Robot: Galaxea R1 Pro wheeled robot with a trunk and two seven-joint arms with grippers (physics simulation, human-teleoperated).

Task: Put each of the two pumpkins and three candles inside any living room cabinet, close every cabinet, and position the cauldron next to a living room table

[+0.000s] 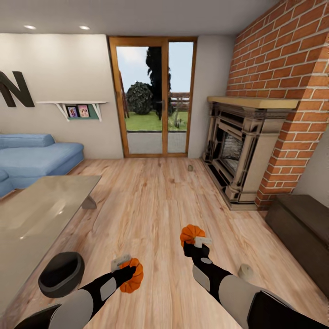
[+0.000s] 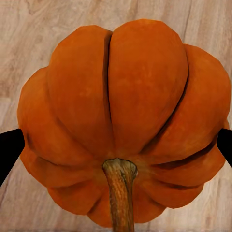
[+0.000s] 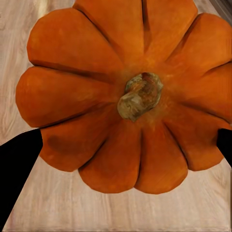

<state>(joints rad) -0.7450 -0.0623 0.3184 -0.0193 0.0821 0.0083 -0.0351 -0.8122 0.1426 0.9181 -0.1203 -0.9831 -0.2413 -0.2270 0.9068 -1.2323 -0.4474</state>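
Orange pumpkins: one pumpkin (image 1: 132, 275) was clamped in the left gripper (image 1: 129, 273) at 7 o'clock in the head view; the second pumpkin (image 1: 192, 234) was clamped in the right gripper (image 1: 195, 242) at 5 o'clock, both held above the wooden floor (image 1: 151, 201).
Left wrist view: the pumpkin (image 2: 125, 121) sat between two black fingertips (image 2: 9, 150), its stem (image 2: 121, 193) pointing down the frame.
Right wrist view: the pumpkin (image 3: 130, 92) showed its stem (image 3: 140, 96) end-on, a black fingertip (image 3: 17, 169) at either flank.
Cauldron: the black cauldron (image 1: 61, 273) stood on the floor at 8 o'clock, just beside the near end of the table (image 1: 32, 219).
Candles: one candle (image 1: 246, 271) stood on the floor at 4 o'clock, near the right forearm; another candle (image 1: 190, 167) stood far off at 1 o'clock, near the fireplace (image 1: 242, 151).
Cabinet: the dark-brown cabinet (image 1: 304, 233) lay along the wall at 3 to 4 o'clock, its fronts shut as far as visible.
Background: blue sofa (image 1: 32, 157) at 9 o'clock; glazed door (image 1: 153, 98) at 12 o'clock.
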